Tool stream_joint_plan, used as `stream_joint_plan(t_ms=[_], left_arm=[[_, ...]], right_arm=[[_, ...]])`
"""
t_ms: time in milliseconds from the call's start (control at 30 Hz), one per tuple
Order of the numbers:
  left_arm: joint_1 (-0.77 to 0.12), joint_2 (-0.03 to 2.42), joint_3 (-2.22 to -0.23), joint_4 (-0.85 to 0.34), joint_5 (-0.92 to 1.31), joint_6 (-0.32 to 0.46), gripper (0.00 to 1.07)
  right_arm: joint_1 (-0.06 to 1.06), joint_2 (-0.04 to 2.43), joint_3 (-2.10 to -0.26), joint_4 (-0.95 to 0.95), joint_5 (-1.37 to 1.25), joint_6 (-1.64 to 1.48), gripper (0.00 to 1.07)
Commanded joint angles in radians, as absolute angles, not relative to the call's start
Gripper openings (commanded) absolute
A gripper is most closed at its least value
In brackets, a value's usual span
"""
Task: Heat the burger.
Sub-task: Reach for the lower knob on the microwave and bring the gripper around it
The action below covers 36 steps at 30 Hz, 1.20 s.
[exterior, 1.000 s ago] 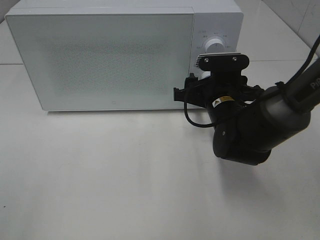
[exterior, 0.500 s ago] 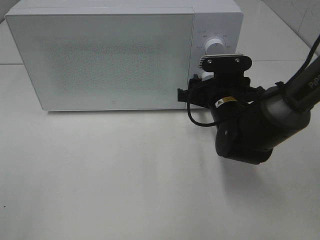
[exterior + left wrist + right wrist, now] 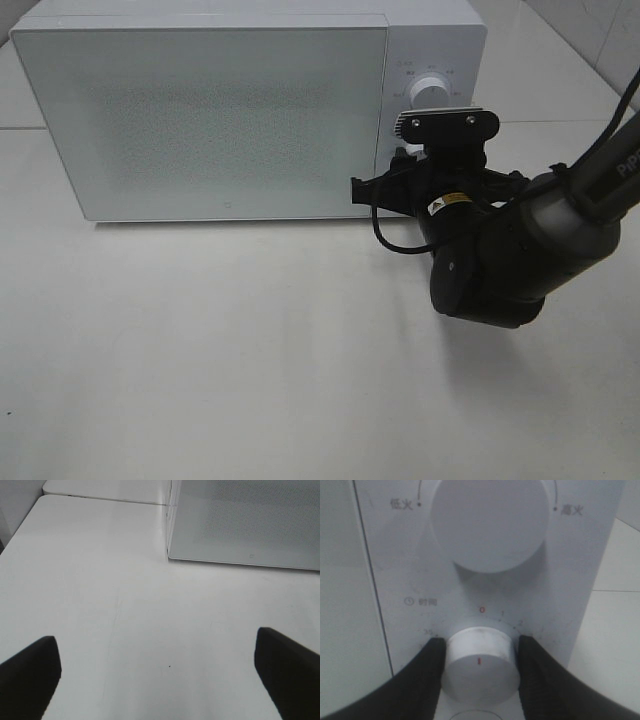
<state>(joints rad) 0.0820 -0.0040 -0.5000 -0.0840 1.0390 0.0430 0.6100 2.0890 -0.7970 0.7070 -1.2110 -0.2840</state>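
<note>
R hand [image 3: 479,656] clamped on timer knob [image 3: 480,669] of microwave [image 3: 200,110]; door [image 3: 210,120] shut. L hand [image 3: 157,672] open, fingers wide apart above surface [image 3: 250,350]. Burger not visible, any view.

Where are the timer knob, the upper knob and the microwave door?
timer knob [image 3: 480,670], right wrist view, front face by the red mark.
upper knob [image 3: 490,522], right wrist view, middle of its face.
microwave door [image 3: 200,120], exterior high view, middle of the dotted panel.
</note>
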Motion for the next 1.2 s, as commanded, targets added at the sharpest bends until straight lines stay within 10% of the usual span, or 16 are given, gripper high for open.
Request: stream_joint_plan(t_ms=[33,1200], left_arm=[[0.084,-0.03,-0.495,-0.087,1.038,0.039,0.98],[0.084,-0.03,-0.495,-0.087,1.038,0.039,0.98]], right_arm=[[0.606,2.087,-0.806,0.708,-1.248,-0.28,0.0],[0.606,2.087,-0.806,0.707,-1.19,0.368,0.01]])
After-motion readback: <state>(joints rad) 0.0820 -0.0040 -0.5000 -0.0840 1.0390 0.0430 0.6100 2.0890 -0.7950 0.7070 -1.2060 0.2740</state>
